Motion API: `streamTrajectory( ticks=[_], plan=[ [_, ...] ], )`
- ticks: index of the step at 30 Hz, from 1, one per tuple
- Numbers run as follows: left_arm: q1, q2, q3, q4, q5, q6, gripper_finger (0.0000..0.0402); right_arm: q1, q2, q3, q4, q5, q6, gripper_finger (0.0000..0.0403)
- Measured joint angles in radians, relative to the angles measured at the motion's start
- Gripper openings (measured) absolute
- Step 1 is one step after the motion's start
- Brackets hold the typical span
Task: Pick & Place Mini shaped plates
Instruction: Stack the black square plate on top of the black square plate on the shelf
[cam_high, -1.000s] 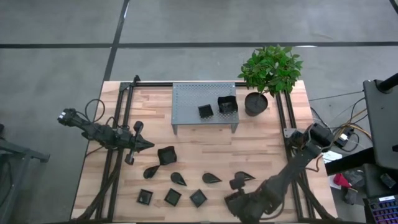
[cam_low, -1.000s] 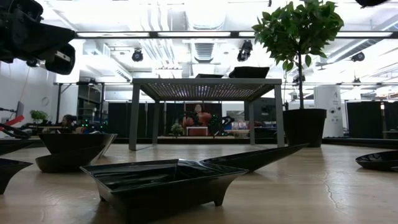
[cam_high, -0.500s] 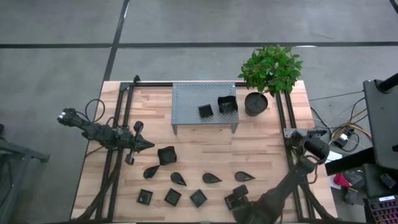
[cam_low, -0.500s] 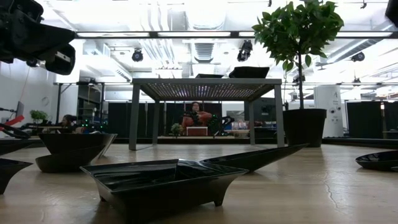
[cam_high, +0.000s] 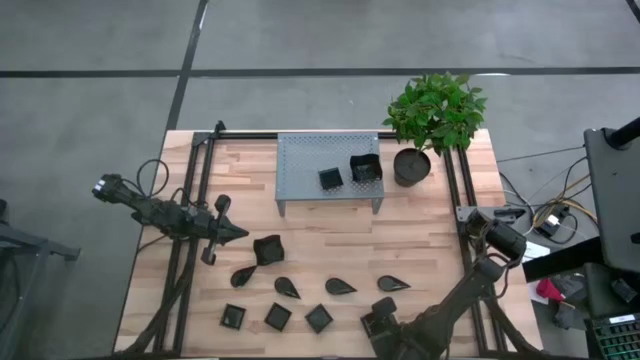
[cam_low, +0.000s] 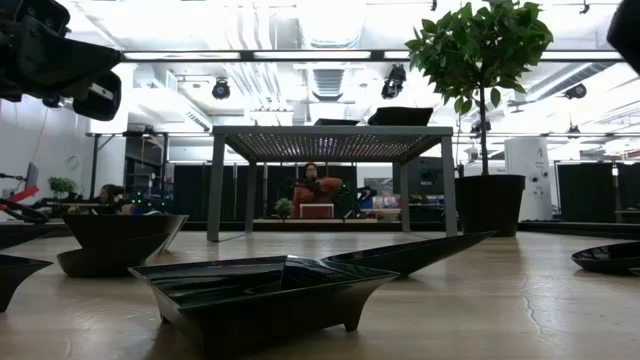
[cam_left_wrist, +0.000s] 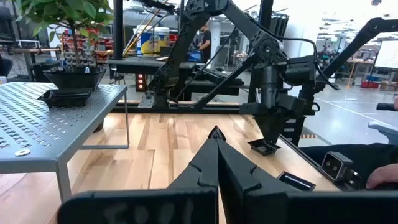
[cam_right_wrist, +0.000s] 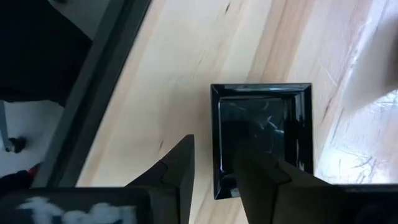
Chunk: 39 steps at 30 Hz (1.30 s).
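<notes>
— Right gripper (cam_right_wrist: 214, 144)?
— Down at the near edge of the table (cam_high: 420, 230), right of the row of small squares. Fingers apart, astride one wall of a square plate (cam_right_wrist: 264, 134): one finger (cam_right_wrist: 180, 165) outside on bare wood, the other (cam_right_wrist: 261, 177) inside the dish. Not clamped; a gap shows beside the outer finger.
— Long axis of that plate?
— None to speak of, being square. Lies flat, hollow side up, edges running in line with the fingers. Seen properly only from the right wrist; from above, mostly hidden under the arm.
— And the left gripper (cam_high: 240, 233)?
— Clenched tight on nothing, hanging over the left half of the table, near a wavy square plate (cam_high: 268, 249).
— Other plates?
— Two up on the grey stand (cam_high: 300, 160), beside the plant pot (cam_high: 411, 166). Four teardrop plates (cam_high: 340, 287) in a loose row across the middle; the two on the right lie lengthwise across the table, tips pointing right. Three small squares (cam_high: 277, 317) nearer the front edge.
— Anything only in the low view?
— Depth: a small square dish (cam_low: 265, 295) up close, a long teardrop (cam_low: 410, 255) behind it with its tip rising rightward. Also a seated person (cam_low: 315, 185) far off in the room.
</notes>
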Motion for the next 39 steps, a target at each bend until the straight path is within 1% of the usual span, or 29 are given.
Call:
streamTrajectory(
  ticks=[9, 16, 21, 26, 30, 36, 39],
  plan=[
    [0.0, 0.0, 0.0, 0.0, 0.0, 0.0, 0.0, 0.0, 0.016, 0.001, 0.008, 0.0, 0.001, 0.0063],
    [0.0, 0.0, 0.0, 0.0, 0.0, 0.0, 0.0, 0.0, 0.016, 0.003, 0.004, 0.001, 0.001, 0.0016],
    [0.0, 0.0, 0.0, 0.0, 0.0, 0.0, 0.0, 0.0, 0.011, 0.029, -0.061, 0.009, -0.006, 0.0011],
    [0.0, 0.0, 0.0, 0.0, 0.0, 0.0, 0.0, -0.002, -0.021, 0.098, -0.204, 0.101, -0.016, 0.0011],
    [0.0, 0.0, 0.0, 0.0, 0.0, 0.0, 0.0, -0.009, -0.045, 0.159, -0.295, 0.234, -0.057, 0.0011],
    [0.0, 0.0, 0.0, 0.0, 0.0, 0.0, 0.0, -0.046, -0.069, 0.216, -0.33, 0.482, -0.216, 0.0011],
    [0.0, 0.0, 0.0, 0.0, 0.0, 0.0, 0.0, -0.085, -0.085, 0.224, -0.333, 0.543, -0.314, 0.0011]
  ],
)
